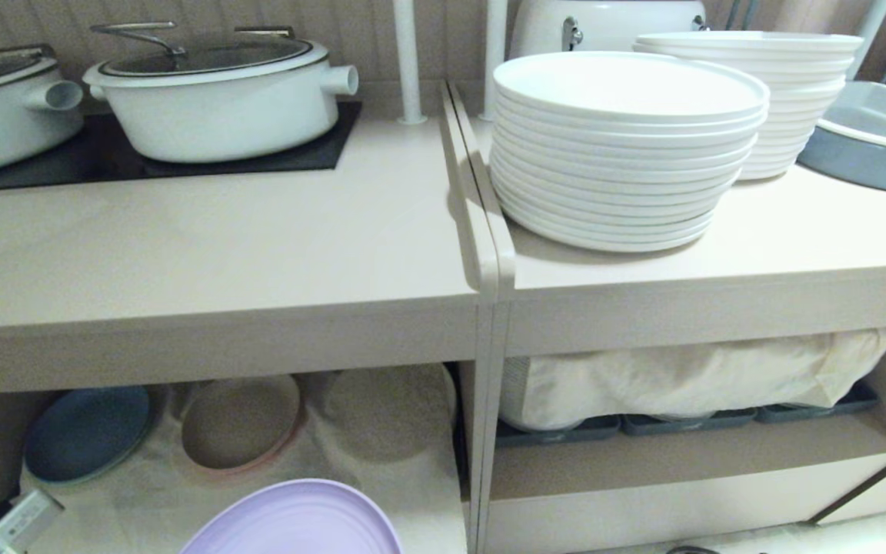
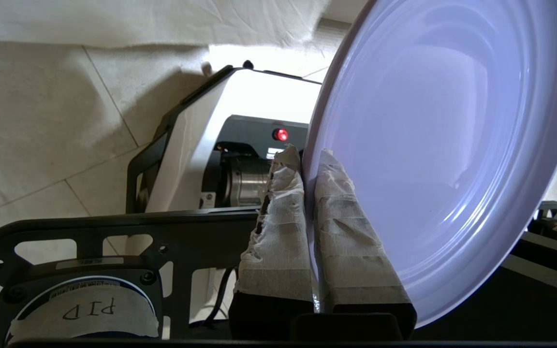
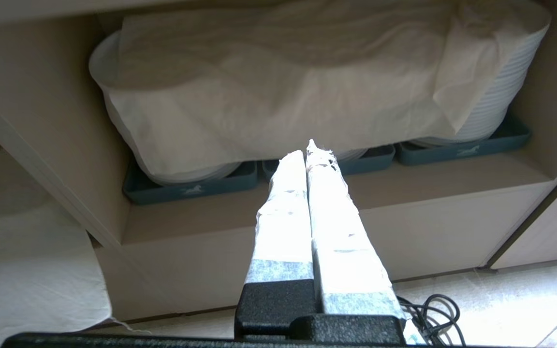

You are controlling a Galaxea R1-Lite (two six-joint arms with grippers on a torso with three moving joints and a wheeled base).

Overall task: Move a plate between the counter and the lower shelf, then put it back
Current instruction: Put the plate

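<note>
The left gripper [image 2: 307, 159] pinches the rim of the plate [image 1: 297, 519], closed tight on it; the plate sits bottom centre of the head view, face tilted up, before the lower shelf [image 1: 143, 500]. The right gripper [image 3: 310, 150] is closed, empty.

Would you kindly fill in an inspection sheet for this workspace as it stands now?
Surface: counter bare in front; two white pots on the hob.
Job's things: plate gripped at its rim, low before the lower shelf.
Clutter: blue plate and beige plate on the shelf cloth; white plate stacks on the adjoining section.
Grippers: left pincer shut on the plate; right pincer shut, empty, facing the tray compartment.
Cables: black cable on the floor.
Surroundings: cloth-covered plates on blue trays.
</note>
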